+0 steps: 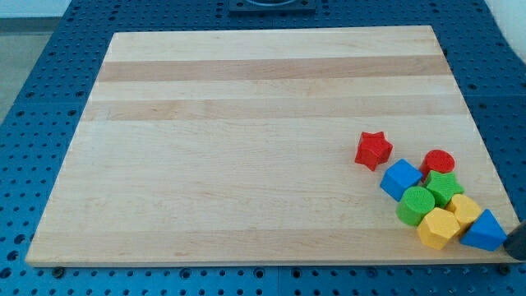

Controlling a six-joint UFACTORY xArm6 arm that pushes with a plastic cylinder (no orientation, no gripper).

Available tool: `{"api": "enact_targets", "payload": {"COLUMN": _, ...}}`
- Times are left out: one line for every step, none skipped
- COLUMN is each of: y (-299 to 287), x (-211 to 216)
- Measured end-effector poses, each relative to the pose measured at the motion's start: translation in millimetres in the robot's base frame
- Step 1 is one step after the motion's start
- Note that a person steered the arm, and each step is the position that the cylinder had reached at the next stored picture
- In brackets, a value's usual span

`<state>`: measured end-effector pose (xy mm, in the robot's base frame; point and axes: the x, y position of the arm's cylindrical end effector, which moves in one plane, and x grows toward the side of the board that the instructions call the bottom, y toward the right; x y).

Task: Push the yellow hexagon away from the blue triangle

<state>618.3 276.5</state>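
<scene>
Yellow hexagon: near the bench's bottom-right corner, touching blue triangle on the view's right, green cylinder at upper left, second yellow block behind.
Step in hand: approach; hexagon not yet parted from triangle.
Dark shape at the view's right edge, just beside triangle: probably my tip, mostly cut off, contact not discernible. Arm pose otherwise out of view; can't see whether gripper is open or closed.
Next move, as judged: bring tip between triangle and hexagon, then push hexagon toward the view's left along the open bottom strip. Gap narrow; risk of dragging triangle or cylinder along.
Further back: green block, shape unclear; blue cube; red cylinder; red star, slightly apart.
</scene>
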Motion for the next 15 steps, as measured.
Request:
{"api": "enact_targets", "payload": {"y": -19, "x": -1}}
{"api": "enact_targets", "payload": {"y": -44, "x": -5}}
{"api": "enact_targets", "payload": {"y": -63, "x": -5}}
{"api": "enact_targets", "payload": {"y": -63, "x": -5}}
{"api": "enact_targets", "payload": {"y": -70, "x": 0}}
{"api": "enact_targets", "payload": {"y": -82, "x": 0}}
{"api": "enact_targets", "payload": {"y": -95, "x": 0}}
{"api": "enact_targets", "payload": {"y": -106, "x": -7}}
{"api": "enact_targets", "payload": {"y": -108, "x": -7}}
{"api": "enact_targets", "payload": {"y": -109, "x": 1}}
{"api": "enact_targets", "payload": {"y": -111, "x": 1}}
{"api": "enact_targets", "payload": {"y": -113, "x": 0}}
{"api": "enact_targets", "payload": {"y": -145, "x": -1}}
{"api": "enact_targets", "payload": {"y": -162, "x": -7}}
{"api": "enact_targets", "payload": {"y": -163, "x": -35}}
